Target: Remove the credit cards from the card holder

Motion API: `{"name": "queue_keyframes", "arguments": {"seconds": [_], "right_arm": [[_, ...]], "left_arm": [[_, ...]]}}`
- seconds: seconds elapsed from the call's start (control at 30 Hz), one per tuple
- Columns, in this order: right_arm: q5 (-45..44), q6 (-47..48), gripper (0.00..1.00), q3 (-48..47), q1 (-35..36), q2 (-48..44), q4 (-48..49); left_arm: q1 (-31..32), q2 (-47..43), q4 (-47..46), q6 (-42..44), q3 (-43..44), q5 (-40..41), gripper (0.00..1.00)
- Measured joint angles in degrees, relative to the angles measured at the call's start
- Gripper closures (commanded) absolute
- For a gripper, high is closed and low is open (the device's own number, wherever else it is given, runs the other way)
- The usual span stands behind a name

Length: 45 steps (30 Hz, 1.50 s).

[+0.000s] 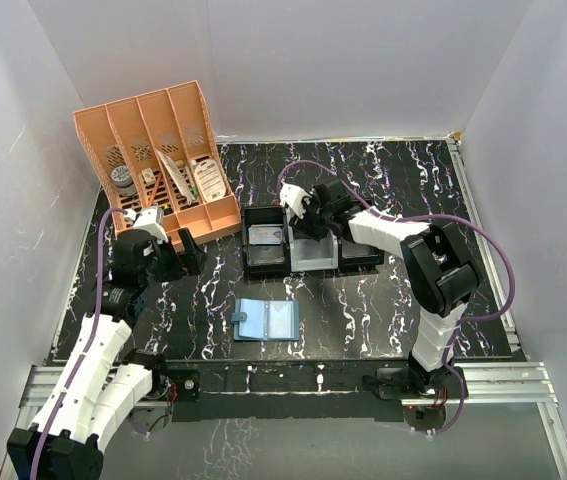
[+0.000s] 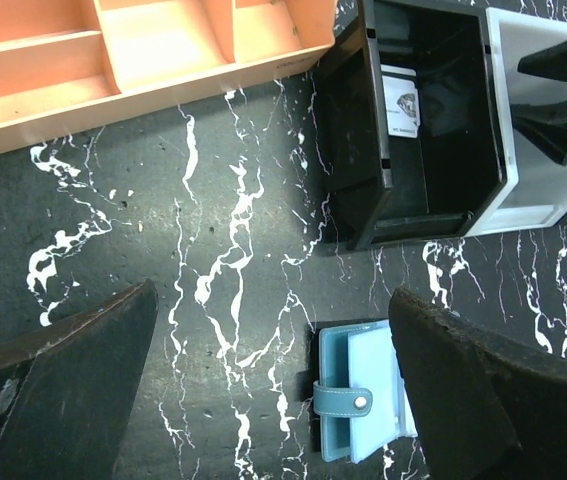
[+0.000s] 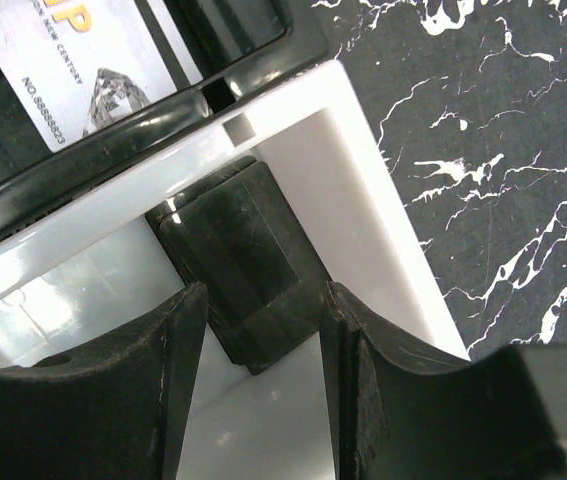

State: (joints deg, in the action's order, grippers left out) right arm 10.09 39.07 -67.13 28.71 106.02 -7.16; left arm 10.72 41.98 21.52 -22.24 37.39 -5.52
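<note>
Card holder (image 1: pixel 266 322) open, right pincer (image 3: pixel 263 300) in white tray (image 3: pixel 363 180) (maybe gripping)

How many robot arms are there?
2. The left arm sits near the orange organizer. The right arm reaches to the white tray, with the right tool in it. No others show.

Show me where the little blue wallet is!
In the top view, the card holder lies open in the middle of the table, just on the near side of the black tray.
</note>
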Motion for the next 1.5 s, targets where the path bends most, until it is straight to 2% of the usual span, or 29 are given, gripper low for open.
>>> {"name": "queue_keyframes", "arguments": {"seconds": [0.1, 0.2, 0.37, 0.47, 0.6, 0.7, 0.8, 0.9, 1.0, 1.13, 1.37, 1.5], "right_arm": [[0.4, -2.5, 0.51, -0.3, -0.1, -0.3, 0.5], [0.5, -7.9, 0.44, 0.1, -0.2, -2.0, 1.8], [-2.1, -26.1, 0.50, 2.6, -0.3, -10.6, 5.3], [-2.0, -40.6, 0.51, 3.4, -0.5, -15.3, 5.8], [4.7, -56.5, 0.56, 4.6, -1.0, -16.7, 5.7], [12.9, -67.7, 0.56, 11.7, -0.7, -17.6, 9.4], [15.6, -75.6, 0.57, 19.3, 1.5, -19.5, 9.6], [14.7, -80.3, 0.59, 22.3, 4.7, -22.4, 8.0], [11.9, -84.0, 0.61, 24.3, 8.2, -27.3, 8.2], [8.9, -88.0, 0.63, 28.5, 10.9, -32.2, 10.1], [8.1, -91.6, 0.66, 32.4, 11.4, -30.1, 10.4], [8.6, -92.2, 0.67, 32.4, 12.0, -28.8, 10.9]], "left_arm": [[0.0, 0.7, 0.0, 0.4, 0.0, -1.6, 0.01], [0.0, 0.7, -0.2, 0.4, 0.0, -5.0, 0.02], [0.0, 2.0, -0.2, -0.3, 0.0, -12.6, 0.09], [0.0, 3.6, -0.9, -2.2, -0.2, -19.2, 0.19], [0.3, 5.0, -3.2, -6.0, -2.4, -26.7, 0.20], [1.7, 5.5, -2.3, -8.3, -3.8, -27.3, 0.19], [4.8, 4.9, -1.4, -12.2, -5.8, -26.4, 0.18], [10.5, 4.3, -1.5, -16.8, -8.5, -23.1, 0.20], [16.1, 4.4, -1.7, -20.3, -10.0, -18.9, 0.26], [20.6, 6.0, -4.0, -23.3, -12.1, -15.6, 0.35], [22.8, 10.2, -7.9, -24.9, -14.3, -13.0, 0.50], [22.9, 12.0, -9.9, -24.9, -14.3, -12.8, 0.55]]}}
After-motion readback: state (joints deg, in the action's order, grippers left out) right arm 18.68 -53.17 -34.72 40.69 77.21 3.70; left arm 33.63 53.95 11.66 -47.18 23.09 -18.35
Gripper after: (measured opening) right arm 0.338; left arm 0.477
